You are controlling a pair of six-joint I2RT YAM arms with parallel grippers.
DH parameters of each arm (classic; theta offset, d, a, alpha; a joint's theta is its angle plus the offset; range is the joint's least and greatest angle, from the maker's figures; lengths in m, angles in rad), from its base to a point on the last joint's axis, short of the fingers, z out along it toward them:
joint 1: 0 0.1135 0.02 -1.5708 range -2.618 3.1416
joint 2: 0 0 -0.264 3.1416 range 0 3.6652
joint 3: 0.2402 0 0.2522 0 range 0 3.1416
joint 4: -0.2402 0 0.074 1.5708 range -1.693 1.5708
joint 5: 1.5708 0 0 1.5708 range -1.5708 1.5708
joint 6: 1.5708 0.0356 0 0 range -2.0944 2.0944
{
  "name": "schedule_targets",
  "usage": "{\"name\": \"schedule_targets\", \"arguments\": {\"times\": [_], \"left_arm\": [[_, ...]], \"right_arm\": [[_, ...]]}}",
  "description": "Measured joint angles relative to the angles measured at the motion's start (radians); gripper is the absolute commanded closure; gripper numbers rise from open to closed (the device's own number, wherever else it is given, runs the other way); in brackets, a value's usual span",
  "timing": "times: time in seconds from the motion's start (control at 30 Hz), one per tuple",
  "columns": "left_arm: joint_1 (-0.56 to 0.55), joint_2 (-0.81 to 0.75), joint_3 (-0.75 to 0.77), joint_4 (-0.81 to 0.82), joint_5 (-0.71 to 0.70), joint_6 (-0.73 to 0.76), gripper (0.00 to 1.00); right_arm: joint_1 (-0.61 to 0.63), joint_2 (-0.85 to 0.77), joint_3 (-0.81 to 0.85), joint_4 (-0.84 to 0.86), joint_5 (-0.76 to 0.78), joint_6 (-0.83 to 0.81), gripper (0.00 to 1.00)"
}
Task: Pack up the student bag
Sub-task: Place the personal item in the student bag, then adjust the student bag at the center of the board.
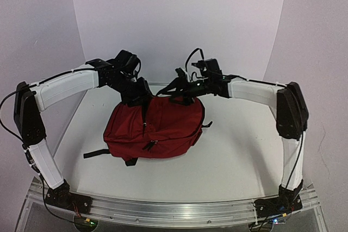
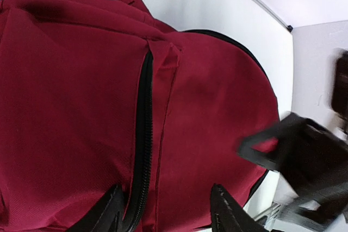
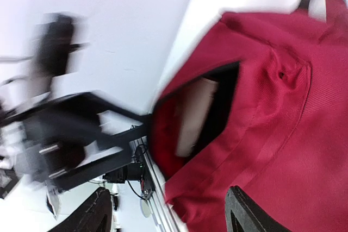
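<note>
The student bag [image 1: 155, 126], dark red with black zippers, lies in the middle of the white table. My left gripper [image 1: 136, 95] hovers near the middle of its far edge and my right gripper [image 1: 182, 88] close beside it. In the left wrist view the bag [image 2: 70, 96] fills the frame, its black zipper [image 2: 143, 129] running down toward my open left gripper [image 2: 168, 213], which holds nothing. In the right wrist view the bag's [image 3: 293, 134] mouth gapes, with a pale object [image 3: 193, 115] inside. The right gripper [image 3: 171, 213] stands open over the bag's rim.
A black strap [image 1: 98, 154] trails from the bag's left side over the table [image 1: 239, 156]. An aluminium rail [image 1: 174, 210] runs along the near edge. White backdrop walls close in the back and sides. The two grippers are close together above the bag.
</note>
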Motion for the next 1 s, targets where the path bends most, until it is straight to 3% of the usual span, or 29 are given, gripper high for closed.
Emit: {"name": "schedule_targets", "arguments": {"times": [0.1, 0.27, 0.37, 0.6, 0.8, 1.0], "left_arm": [[0.0, -0.028, -0.032, 0.005, 0.012, 0.026, 0.29], [0.0, -0.155, -0.13, -0.018, 0.016, 0.063, 0.36], [-0.009, -0.152, -0.047, -0.07, 0.025, 0.095, 0.35], [-0.12, 0.123, 0.357, -0.203, -0.001, 0.127, 0.31], [-0.17, 0.396, 0.561, -0.371, -0.08, 0.08, 0.28], [-0.153, 0.577, 0.702, -0.528, -0.207, -0.036, 0.22]], "right_arm": [[0.001, -0.112, -0.044, -0.05, 0.025, -0.107, 0.35], [0.043, -0.195, -0.062, -0.169, 0.114, -0.3, 0.38], [0.064, -0.197, -0.08, -0.239, 0.176, -0.389, 0.4], [0.023, -0.2, -0.192, -0.376, 0.284, -0.474, 0.4], [-0.107, -0.236, -0.25, -0.438, 0.299, -0.481, 0.28], [-0.12, -0.314, -0.262, -0.456, 0.339, -0.478, 0.2]]}}
